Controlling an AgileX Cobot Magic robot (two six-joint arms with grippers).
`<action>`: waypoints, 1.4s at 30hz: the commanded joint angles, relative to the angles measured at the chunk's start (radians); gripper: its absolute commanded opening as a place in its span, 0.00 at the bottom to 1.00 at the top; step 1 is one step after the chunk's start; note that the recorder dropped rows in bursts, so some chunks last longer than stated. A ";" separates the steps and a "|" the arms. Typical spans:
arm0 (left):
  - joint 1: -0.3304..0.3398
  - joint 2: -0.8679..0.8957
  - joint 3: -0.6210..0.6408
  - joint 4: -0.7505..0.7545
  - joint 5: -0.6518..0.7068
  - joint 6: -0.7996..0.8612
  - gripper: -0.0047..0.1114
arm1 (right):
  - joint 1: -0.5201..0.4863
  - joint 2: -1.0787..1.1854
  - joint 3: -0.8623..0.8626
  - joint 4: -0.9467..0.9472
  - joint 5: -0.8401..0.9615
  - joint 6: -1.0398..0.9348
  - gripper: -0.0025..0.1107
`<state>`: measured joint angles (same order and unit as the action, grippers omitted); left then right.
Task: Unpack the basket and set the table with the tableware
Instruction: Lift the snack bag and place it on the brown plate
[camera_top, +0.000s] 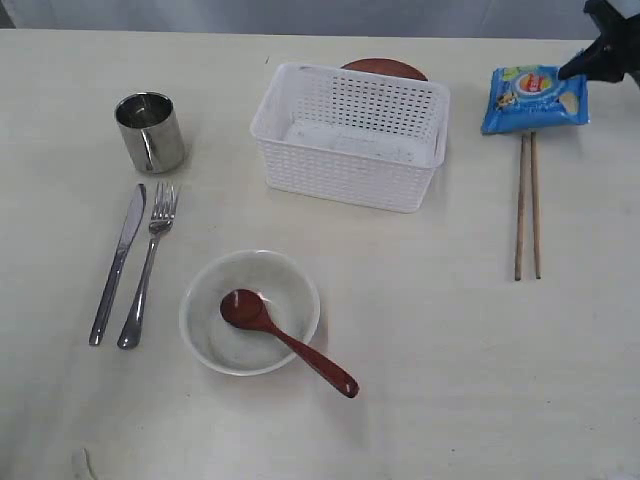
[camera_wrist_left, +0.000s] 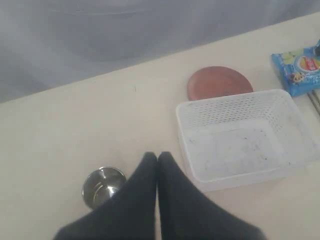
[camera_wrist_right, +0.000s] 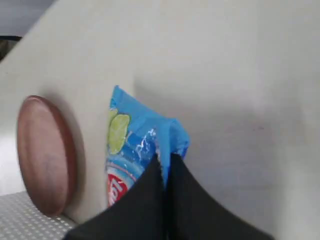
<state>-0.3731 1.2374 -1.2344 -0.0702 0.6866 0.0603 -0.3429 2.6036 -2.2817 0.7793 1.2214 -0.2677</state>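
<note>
Right gripper (camera_wrist_right: 165, 162) is clenching on the bag's (camera_wrist_right: 131, 142) corner; left gripper (camera_wrist_left: 158, 157) is hanging shut near the cup (camera_wrist_left: 102, 186); plate (camera_top: 383, 68) is lying flat just behind the basket (camera_top: 340, 180), across the bag from the right gripper, which is looking the nearer.
</note>
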 joint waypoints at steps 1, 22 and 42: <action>-0.001 -0.009 0.007 -0.011 -0.007 0.006 0.04 | 0.020 -0.055 -0.091 0.073 0.000 -0.016 0.02; -0.001 -0.009 0.007 -0.011 0.015 0.019 0.04 | 0.398 0.045 -0.195 0.086 -0.328 0.003 0.02; -0.001 -0.018 0.075 -0.011 -0.031 0.029 0.04 | 0.402 0.100 -0.302 -0.121 -0.099 0.088 0.02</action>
<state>-0.3731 1.2338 -1.1642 -0.0719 0.6792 0.0861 0.0641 2.7096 -2.5422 0.6917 1.0843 -0.1959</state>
